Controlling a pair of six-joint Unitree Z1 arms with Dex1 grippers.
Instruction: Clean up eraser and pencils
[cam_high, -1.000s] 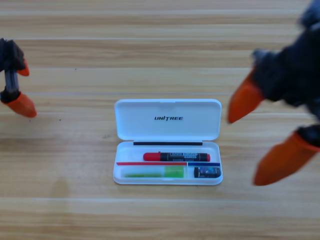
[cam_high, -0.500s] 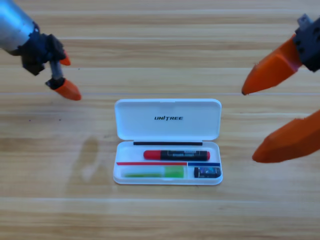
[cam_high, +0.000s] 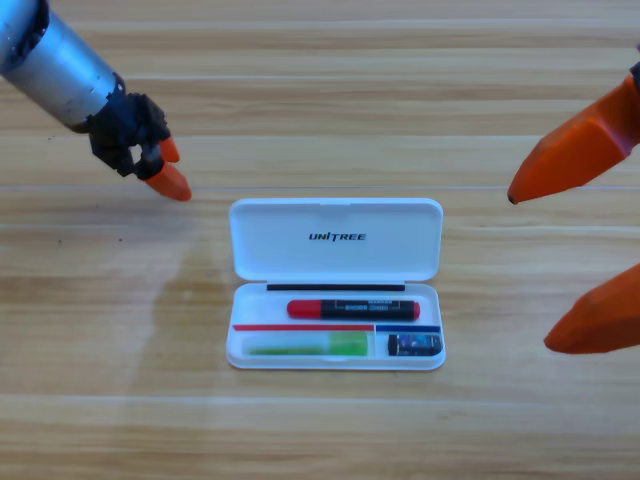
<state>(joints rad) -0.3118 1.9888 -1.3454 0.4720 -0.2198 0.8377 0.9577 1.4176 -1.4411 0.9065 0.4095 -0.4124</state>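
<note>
Item 1: white plastic hinged pencil case (cam_high: 335, 240), lid open, lettering on the inner lid, centre of frame on the light wooden plank desk (cam_high: 320, 430).

Item 2: red-capped black whiteboard marker (cam_high: 352, 309), lying lengthwise in the case's upper compartment, cap twd frame left.

Item 3: light green translucent pen (cam_high: 308, 346), lower-left compartment, lengthwise.

Item 4: small dark blue-black eraser block w/ pale label (cam_high: 414, 345), lower-right compartment, just right of the green pen's end.

Item 5: left gripper (cam_high: 165, 168), black w/ orange fingers, on a grey arm entering from upper left of frame; sits up-left of the case, apart from it. Fingers close together, nothing between.

Item 6: right gripper (cam_high: 560, 270), right edge of frame, large and partly cut off; two orange fingers wide apart, holding nothing, clear of the case.
</note>
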